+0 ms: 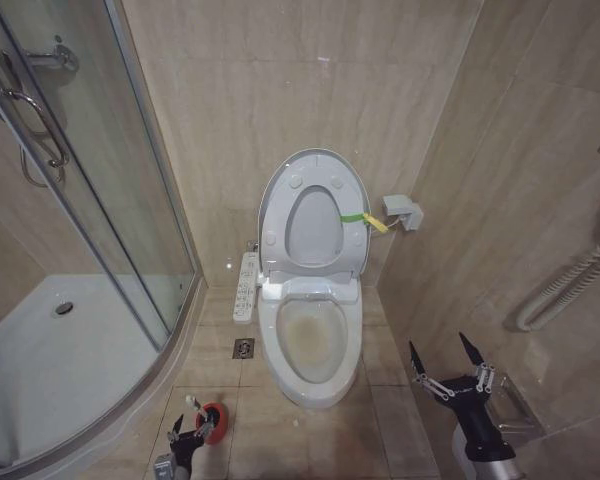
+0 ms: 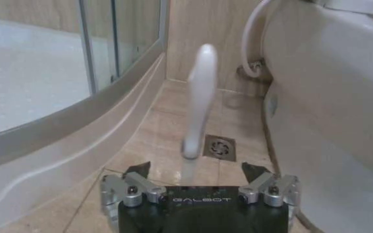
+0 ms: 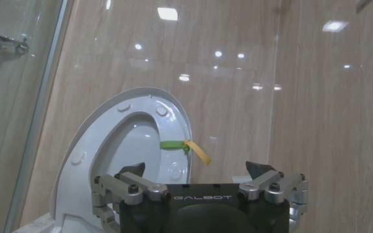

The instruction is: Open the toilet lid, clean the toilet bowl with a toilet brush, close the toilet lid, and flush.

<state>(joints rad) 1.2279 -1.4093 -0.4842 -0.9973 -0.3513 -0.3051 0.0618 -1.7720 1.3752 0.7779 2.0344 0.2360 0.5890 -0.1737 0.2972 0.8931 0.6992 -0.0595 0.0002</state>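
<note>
Toilet lid up, leaning back near the tiled wall with the seat ring raised against it; a green and yellow strap hangs at the ring's edge. Toilet bowl exposed, yellowish-brown staining inside. Lid-opening looks done; the step in hand reads as letting go of the toilet brush, set back in its holder. Left gripper low by the floor at the bowl's left, just beside the red cup holder. In the left wrist view the pale brush handle stands upright between the left gripper's fingers, which are spread apart with a gap on each side, nothing clamped any more. Floor drain lies beyond the handle. Right gripper hangs at the bowl's right, well apart from it, its 2 fingers splayed wide and empty. To do it well, my judgement: open the fingers wide enough to free the handle, then draw back so the gripper clears it without tipping the cup. The thin glossy handle may slip or swing if pinched off-centre.
</note>
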